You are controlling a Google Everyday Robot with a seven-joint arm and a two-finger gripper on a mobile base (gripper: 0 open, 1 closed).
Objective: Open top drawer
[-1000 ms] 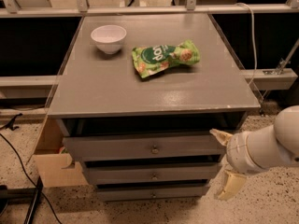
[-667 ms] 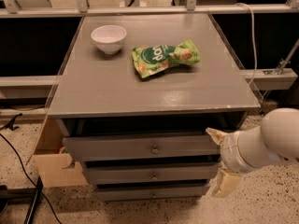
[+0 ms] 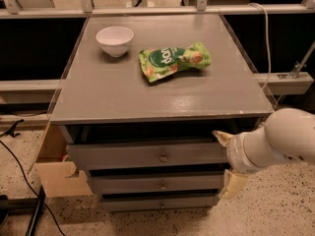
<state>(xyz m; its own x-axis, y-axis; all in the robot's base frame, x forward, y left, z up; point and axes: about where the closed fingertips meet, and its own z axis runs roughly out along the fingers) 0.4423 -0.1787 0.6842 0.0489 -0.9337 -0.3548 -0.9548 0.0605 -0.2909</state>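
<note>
The top drawer (image 3: 123,156) is the widest grey front of three under the cabinet top, with a small round metal knob (image 3: 163,157) at its centre. It stands out a little further than the two fronts below it. My gripper (image 3: 227,160) is at the right end of the top drawer's front, to the right of the knob and apart from it. Its two cream fingers (image 3: 222,137) are spread one above the other, open and empty. The white arm comes in from the right edge.
On the grey cabinet top (image 3: 108,92) stand a white bowl (image 3: 114,40) and a green snack bag (image 3: 173,60). The middle drawer (image 3: 128,185) and bottom drawer (image 3: 133,203) are below. A cardboard box (image 3: 56,173) sits at the cabinet's left, with cables on the speckled floor.
My gripper and arm have moved a little left, closer to the right end of the drawer fronts. The drawers, bowl and bag have not moved.
</note>
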